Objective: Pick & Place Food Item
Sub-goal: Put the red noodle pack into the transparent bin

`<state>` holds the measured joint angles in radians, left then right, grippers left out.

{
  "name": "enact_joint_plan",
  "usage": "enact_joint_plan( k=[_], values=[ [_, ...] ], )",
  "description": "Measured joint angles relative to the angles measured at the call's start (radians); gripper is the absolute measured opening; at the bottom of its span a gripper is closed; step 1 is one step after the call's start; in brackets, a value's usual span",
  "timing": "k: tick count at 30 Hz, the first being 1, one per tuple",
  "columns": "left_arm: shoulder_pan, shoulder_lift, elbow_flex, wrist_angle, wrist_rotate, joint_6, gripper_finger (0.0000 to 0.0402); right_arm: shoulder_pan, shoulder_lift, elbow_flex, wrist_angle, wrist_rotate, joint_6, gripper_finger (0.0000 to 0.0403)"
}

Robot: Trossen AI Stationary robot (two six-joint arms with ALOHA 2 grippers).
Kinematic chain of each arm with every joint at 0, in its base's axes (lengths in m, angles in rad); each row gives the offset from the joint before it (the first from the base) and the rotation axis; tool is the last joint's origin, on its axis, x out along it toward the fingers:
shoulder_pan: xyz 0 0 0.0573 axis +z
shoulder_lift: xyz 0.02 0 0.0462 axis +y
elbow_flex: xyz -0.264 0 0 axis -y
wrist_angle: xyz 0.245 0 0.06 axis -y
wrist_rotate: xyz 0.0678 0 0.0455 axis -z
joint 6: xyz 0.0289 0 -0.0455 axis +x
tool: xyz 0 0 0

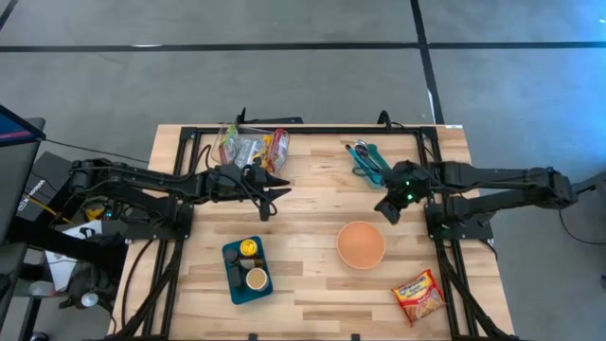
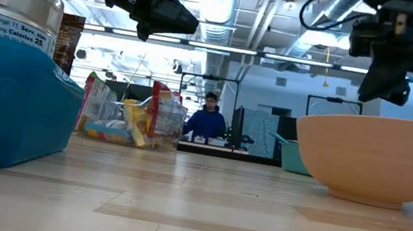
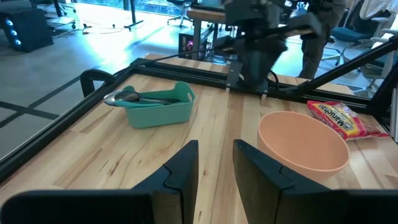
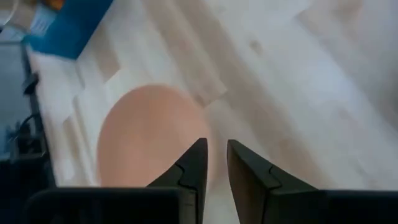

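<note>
Orange bowl | below-left of right gripper | apart

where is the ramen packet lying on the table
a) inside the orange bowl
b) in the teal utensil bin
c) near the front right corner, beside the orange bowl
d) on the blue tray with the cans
c: the high view shows the ramen packet flat on the wood near the table's front right corner, apart from the orange bowl.

Grey floor crossed by dark lines; beyond, desks, office chairs and exposed ceiling ducts.
</note>
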<state>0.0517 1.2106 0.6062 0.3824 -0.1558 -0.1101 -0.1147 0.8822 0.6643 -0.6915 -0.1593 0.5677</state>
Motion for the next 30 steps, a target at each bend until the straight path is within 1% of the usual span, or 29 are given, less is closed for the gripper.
enact_joint_plan(
  k=[5,8,11,20,25,30],
  values=[
    [0.000,0.000,0.000,0.000,0.000,0.000,0.0094,0.143,0.007,0.000,0.036,0.000,0.050,0.0056],
    [0.000,0.000,0.000,0.000,0.000,0.000,0.0094,0.232,0.007,0.000,0.041,0.000,0.109,0.0056],
    [0.000,0.000,0.000,0.000,0.000,0.000,0.0094,0.317,0.007,0.000,0.041,0.001,0.208,0.0056],
    [0.000,0.000,0.000,0.000,0.000,0.000,0.0094,0.560,0.007,0.000,0.041,0.002,0.567,0.0056],
    [0.000,0.000,0.000,0.000,0.000,0.000,0.0094,0.666,0.021,0.000,0.041,0.012,0.759,0.0056],
    [0.000,0.000,0.000,0.000,0.000,0.000,0.0094,0.745,0.081,0.000,0.043,0.015,0.876,0.0056]
  ],
)
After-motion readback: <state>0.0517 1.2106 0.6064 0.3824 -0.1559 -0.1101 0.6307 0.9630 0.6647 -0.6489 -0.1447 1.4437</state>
